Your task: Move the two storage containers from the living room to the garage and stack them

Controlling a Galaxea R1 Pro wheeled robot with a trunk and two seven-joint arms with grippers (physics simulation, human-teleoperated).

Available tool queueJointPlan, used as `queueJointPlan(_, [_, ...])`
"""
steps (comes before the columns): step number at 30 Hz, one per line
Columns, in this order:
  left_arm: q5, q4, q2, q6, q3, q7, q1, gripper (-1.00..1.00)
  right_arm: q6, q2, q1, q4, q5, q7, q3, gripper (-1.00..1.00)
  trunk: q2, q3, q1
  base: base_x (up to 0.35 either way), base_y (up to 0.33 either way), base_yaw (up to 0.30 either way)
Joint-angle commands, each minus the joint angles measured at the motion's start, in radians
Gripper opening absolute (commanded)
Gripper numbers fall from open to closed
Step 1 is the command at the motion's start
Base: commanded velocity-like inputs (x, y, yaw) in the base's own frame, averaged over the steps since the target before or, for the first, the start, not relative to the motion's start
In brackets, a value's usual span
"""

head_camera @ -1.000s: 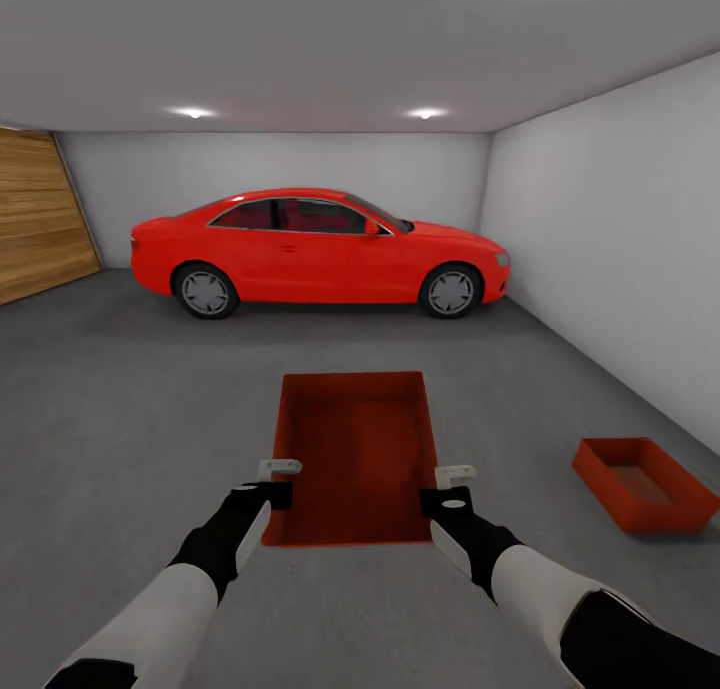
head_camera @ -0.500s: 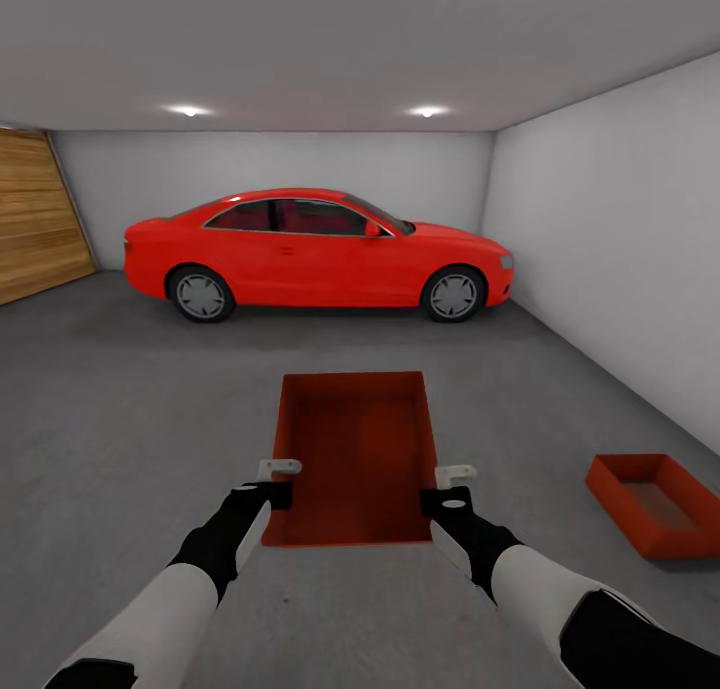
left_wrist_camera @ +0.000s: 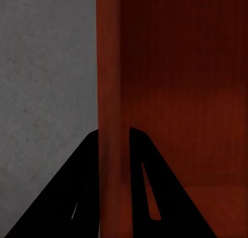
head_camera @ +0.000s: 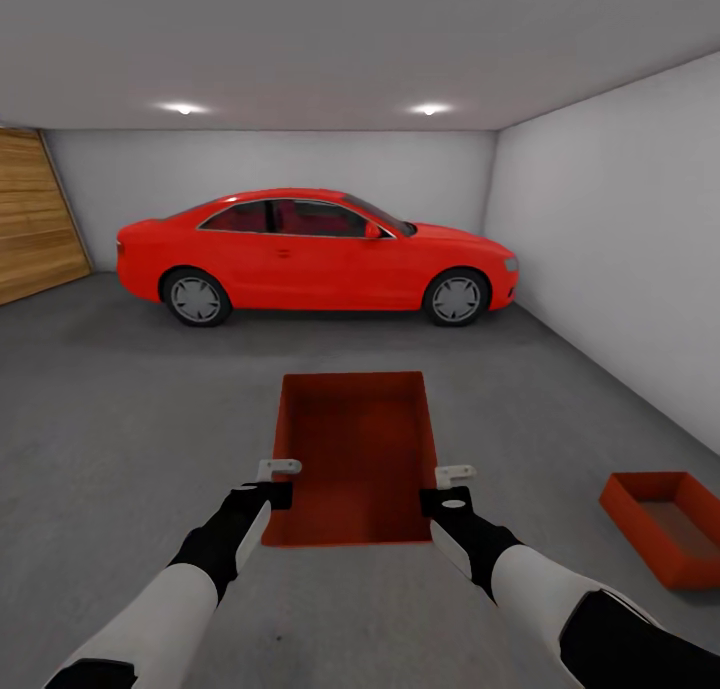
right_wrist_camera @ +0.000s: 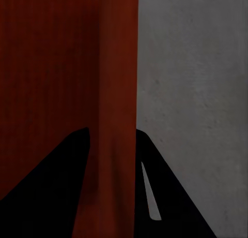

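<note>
I hold one orange-red storage container (head_camera: 352, 454) in front of me above the garage floor (head_camera: 120, 419), open side up. My left gripper (head_camera: 277, 481) is shut on its left wall (left_wrist_camera: 111, 119), and my right gripper (head_camera: 450, 489) is shut on its right wall (right_wrist_camera: 120, 119). In each wrist view the wall runs between the two dark fingers. The second storage container (head_camera: 668, 524) rests on the floor at the lower right, close to the right wall.
A red car (head_camera: 315, 254) is parked across the far end of the garage. A wooden-plank door (head_camera: 30, 219) stands at the left. The pale grey side wall (head_camera: 620, 269) runs along the right. Open concrete lies between me and the car.
The whole view has shifted: the car looks slightly larger and the container on the floor sits lower and farther right in the picture. The held container and both grippers keep their place.
</note>
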Motion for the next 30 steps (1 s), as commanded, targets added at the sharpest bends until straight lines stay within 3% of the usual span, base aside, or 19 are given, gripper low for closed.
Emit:
queueJointPlan(1, [0.014,0.001,-0.005,0.005,-0.006,0.011,0.0,-1.0,0.009,0.0,-0.002,-0.019,0.023,-0.084,-0.02,-1.0,-0.002,-0.002,0.001,0.322,0.0,0.0])
queueJointPlan(30, [0.015,0.003,-0.005,0.005,-0.006,0.011,0.0,-1.0,0.007,0.0,-0.002,-0.019,0.023,-0.084,-0.02,-1.0,-0.002,-0.002,0.001,0.322,0.0,0.0])
